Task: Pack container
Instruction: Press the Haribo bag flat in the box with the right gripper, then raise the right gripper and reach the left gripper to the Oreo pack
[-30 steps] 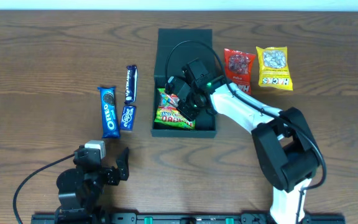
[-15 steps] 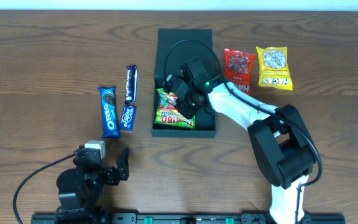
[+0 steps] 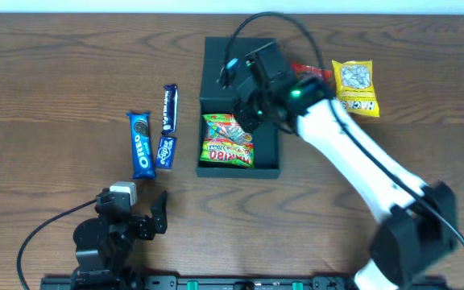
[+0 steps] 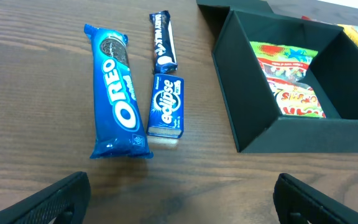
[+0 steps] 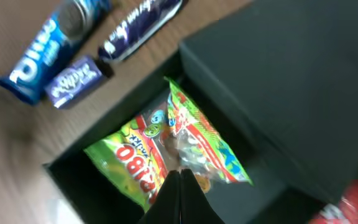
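The container (image 3: 266,155), a dark square box with its flap lid (image 3: 222,50) laid open at the far side, sits mid-table. Inside it lies a green gummy packet (image 3: 226,142), which also shows in the left wrist view (image 4: 288,74) and the right wrist view (image 5: 148,155). My right gripper (image 5: 180,173) hovers above that packet, fingers pressed shut with nothing between them; in the overhead view it (image 3: 250,106) hangs over the box. My left gripper (image 4: 182,208) stands wide open and empty near the front edge (image 3: 138,213).
Left of the box lie an Oreo roll (image 3: 140,144), a small blue Eclipse pack (image 3: 166,151) and a dark blue bar (image 3: 169,108). A yellow packet (image 3: 355,87) and a red packet (image 3: 312,72), partly behind my right arm, lie to the right.
My right arm has lifted up and back from the green packet, still shut. The packet now lies fully visible in the box. The left arm has not moved.
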`<state>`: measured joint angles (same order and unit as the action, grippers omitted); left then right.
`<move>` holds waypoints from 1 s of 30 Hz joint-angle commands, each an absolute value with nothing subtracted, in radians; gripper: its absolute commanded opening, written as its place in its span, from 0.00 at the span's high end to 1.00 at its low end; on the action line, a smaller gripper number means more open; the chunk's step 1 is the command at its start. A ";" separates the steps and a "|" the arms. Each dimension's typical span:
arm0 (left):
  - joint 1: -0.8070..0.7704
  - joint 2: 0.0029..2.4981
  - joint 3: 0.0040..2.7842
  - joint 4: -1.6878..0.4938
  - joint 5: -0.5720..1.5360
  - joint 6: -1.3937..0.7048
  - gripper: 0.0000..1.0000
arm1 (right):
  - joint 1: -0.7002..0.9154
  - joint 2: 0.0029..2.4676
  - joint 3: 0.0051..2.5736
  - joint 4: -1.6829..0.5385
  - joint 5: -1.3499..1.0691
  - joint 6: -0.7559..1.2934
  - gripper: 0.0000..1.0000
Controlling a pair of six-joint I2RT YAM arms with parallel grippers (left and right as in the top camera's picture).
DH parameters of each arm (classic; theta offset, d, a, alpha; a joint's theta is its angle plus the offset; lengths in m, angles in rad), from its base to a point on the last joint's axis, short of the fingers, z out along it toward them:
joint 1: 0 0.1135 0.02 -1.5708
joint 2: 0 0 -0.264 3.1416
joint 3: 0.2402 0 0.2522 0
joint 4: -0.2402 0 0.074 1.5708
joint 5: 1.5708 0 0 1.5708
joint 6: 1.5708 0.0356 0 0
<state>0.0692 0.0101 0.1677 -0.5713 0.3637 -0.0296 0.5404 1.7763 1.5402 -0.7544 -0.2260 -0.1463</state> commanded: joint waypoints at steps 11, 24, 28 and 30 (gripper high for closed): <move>0.072 0.004 0.155 -0.568 0.320 -0.037 0.05 | 0.517 1.651 1.544 -0.924 -0.214 -0.090 0.03; 0.072 0.004 0.155 -0.516 0.337 -0.088 0.05 | 0.517 1.651 1.544 -0.990 -0.262 -0.090 0.01; 0.072 0.012 0.155 -0.410 0.336 -0.144 0.05 | 0.517 1.651 1.544 -0.978 -0.258 -0.091 0.01; 0.072 0.035 0.160 -0.383 0.332 -0.181 0.05 | 0.516 1.651 1.544 -0.967 -0.255 -0.091 0.01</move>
<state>0.0692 0.0128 0.1638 -0.4049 0.3332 -0.1093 0.5213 1.6653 1.5417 -0.9756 -0.2493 -0.1047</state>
